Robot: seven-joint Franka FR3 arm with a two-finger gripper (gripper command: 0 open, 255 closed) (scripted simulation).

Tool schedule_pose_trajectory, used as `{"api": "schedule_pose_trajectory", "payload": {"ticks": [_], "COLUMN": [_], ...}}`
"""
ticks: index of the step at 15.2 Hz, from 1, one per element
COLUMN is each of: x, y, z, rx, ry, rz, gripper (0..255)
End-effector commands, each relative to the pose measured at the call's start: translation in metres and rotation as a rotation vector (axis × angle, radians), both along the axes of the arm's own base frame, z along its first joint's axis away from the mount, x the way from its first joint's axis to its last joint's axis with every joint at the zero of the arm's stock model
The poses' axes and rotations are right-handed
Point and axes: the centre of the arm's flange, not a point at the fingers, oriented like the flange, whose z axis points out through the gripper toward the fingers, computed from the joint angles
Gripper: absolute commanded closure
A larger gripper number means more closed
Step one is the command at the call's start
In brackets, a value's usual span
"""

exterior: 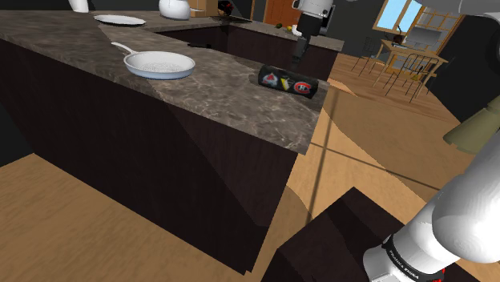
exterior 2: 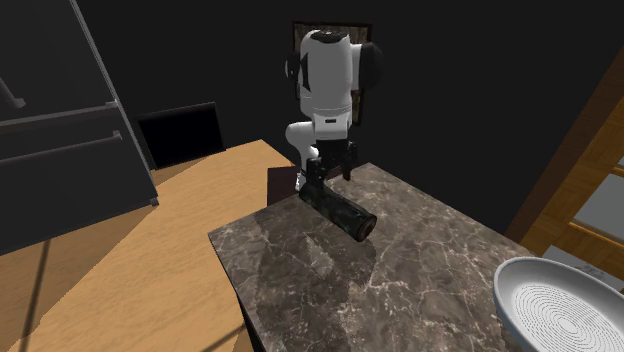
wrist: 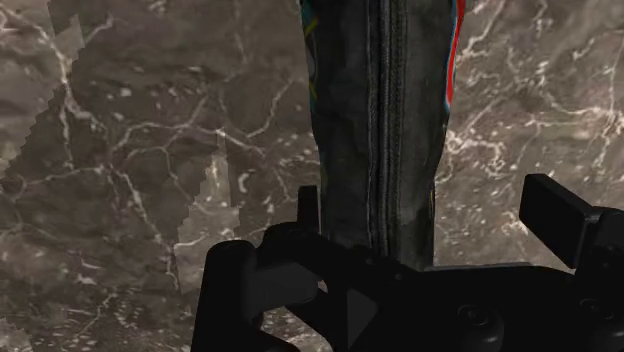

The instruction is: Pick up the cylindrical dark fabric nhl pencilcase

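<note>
Here we find the dark cylindrical fabric pencil case (exterior: 288,82) lying near the corner of the brown marbled worktop (exterior: 216,94); our black two-finger hand (wrist: 430,200) straddles its end, fingers (wrist: 552,205) spread, ready to clamp.

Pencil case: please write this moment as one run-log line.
pencil case: lying on counter near its corner | tool: open, straddling it, not clasping | lifted: no

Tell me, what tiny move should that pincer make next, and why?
Probably sink a little lower. The open pincer straddles one end of the dark pencil case lying on the veined counter, but its tips look level with the case's top, too high to close yet.
</note>
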Motion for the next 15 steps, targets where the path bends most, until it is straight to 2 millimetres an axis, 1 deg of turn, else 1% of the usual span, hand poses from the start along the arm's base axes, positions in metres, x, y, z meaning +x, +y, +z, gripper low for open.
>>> {"api": "schedule_pose_trajectory", "payload": {"ticks": [1,8,10,11,15], "x": [0.021,0.021,0.021,0.021,0.021], "y": [0.005,0.005,0.005,0.005,0.005], "z": [0.003,-0.034,-0.037,-0.036,-0.036], "rx": [0.006,0.006,0.006,0.006,0.006], "ry": [-0.004,-0.004,-0.004,-0.004,-0.004], "rz": [0.041,0.041,0.041,0.041,0.041], "gripper": [0,0,0,255,255]}}
